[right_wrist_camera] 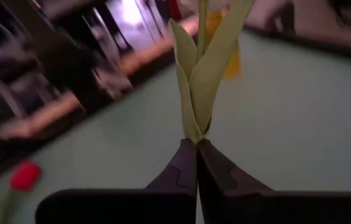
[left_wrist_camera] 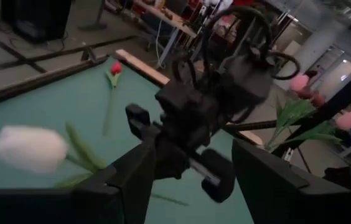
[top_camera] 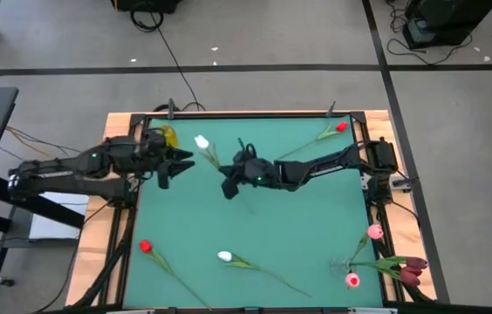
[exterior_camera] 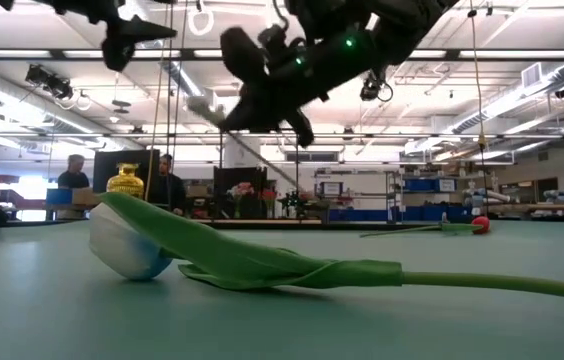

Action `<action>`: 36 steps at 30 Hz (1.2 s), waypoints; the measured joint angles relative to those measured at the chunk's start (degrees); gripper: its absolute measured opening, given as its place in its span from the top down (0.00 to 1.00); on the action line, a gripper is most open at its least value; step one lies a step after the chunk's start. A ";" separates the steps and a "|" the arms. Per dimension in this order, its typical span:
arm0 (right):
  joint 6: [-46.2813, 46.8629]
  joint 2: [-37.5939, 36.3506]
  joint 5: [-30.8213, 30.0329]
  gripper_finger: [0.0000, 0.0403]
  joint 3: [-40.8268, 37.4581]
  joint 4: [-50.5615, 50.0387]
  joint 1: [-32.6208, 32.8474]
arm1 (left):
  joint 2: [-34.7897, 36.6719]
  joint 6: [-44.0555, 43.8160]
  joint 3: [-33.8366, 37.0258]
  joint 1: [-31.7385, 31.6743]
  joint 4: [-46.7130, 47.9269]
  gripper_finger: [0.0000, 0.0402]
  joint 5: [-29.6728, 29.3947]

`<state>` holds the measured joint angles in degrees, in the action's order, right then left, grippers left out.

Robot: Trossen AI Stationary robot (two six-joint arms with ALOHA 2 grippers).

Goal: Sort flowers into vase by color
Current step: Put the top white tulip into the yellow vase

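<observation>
The white tulip [top_camera: 201,141] hangs mid-table, its stem pinched in our closed right gripper [top_camera: 229,186]. We should steer it toward the yellow vase [top_camera: 167,135] at 10 o'clock, keeping it upright; our left gripper [top_camera: 179,160] waits open there.

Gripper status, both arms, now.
Left gripper: jaws open, empty, beside the yellow vase.
Right gripper: jaws shut on the white tulip by its stem, held above the table.
</observation>
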<state>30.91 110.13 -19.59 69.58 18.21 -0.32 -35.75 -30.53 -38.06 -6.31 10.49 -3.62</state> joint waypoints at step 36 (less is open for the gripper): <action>-23.18 0.46 17.16 0.99 18.49 16.22 -17.18 | 13.29 18.76 -0.07 0.00 6.99 0.55 -14.69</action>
<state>7.73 110.59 -2.43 88.07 34.43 -17.50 -22.46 -11.77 -38.13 -6.31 17.47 -18.31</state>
